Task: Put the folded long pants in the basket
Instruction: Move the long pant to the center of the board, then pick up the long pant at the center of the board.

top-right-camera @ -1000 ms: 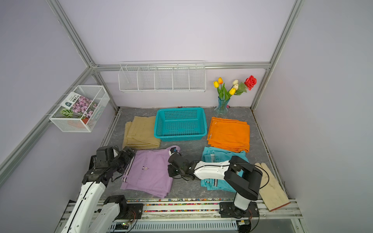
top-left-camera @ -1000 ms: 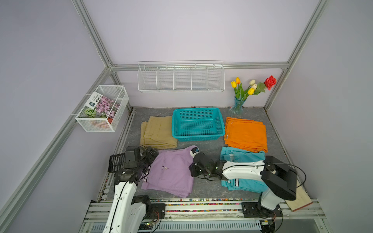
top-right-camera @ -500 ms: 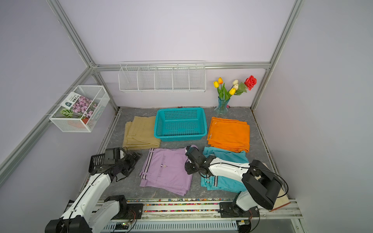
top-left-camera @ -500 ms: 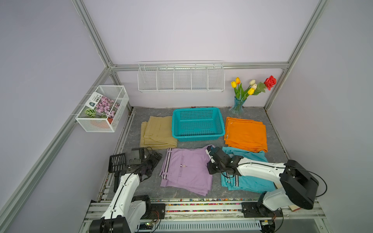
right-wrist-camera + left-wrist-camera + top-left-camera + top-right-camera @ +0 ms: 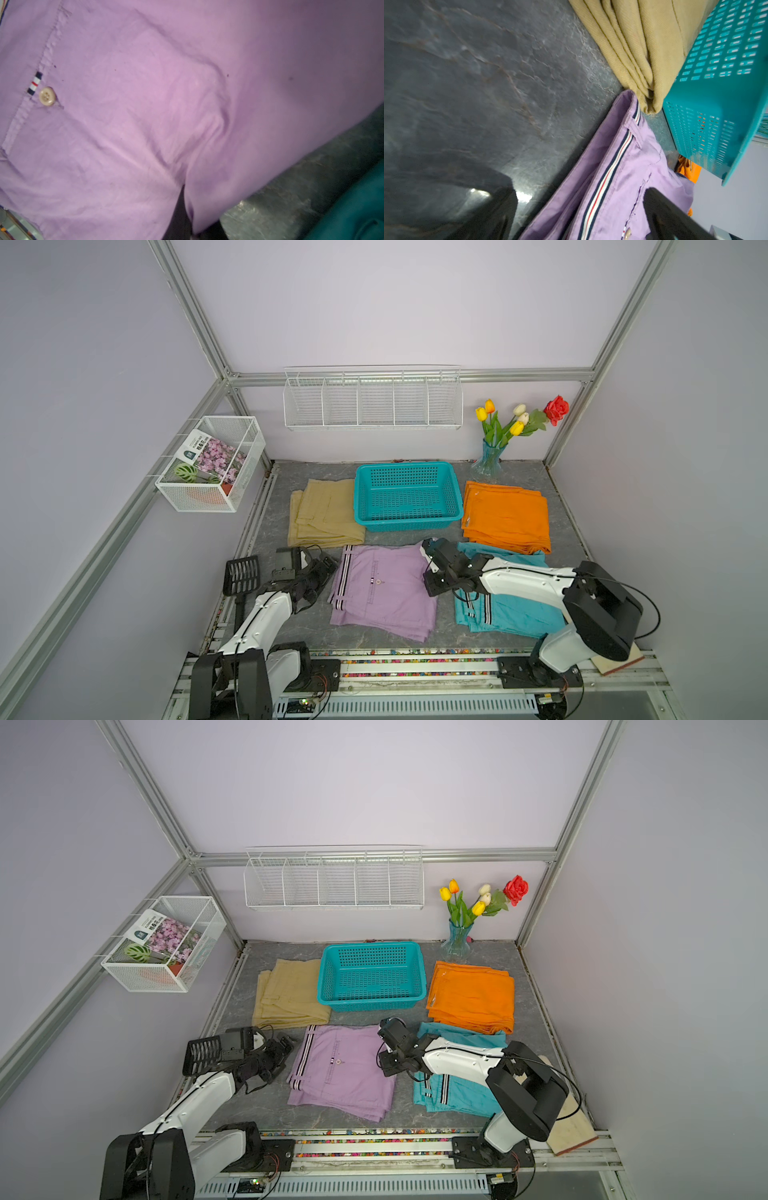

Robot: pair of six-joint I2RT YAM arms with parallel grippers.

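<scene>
Grey table (image 5: pixel 316 626) w/ all 4 pants lying folded on it, outside the basket. Lilac pants (image 5: pixel 382 597) near centre, striped waistband to the left. Orange pants (image 5: pixel 505 516) far right. Teal pants (image 5: pixel 511 614) near right, just beside lilac. Khaki pants (image 5: pixel 324 510) far left, against basket's left wall. Basket (image 5: pixel 409 524) far centre, btwn khaki & orange. R gripper (image 5: pixel 429 572) at lilac's right edge, fingers pinched tight on the cloth. L gripper (image 5: pixel 321 566) low at lilac's left edge, fingers spread wide; wrist view shows waistband btwn them.
</scene>
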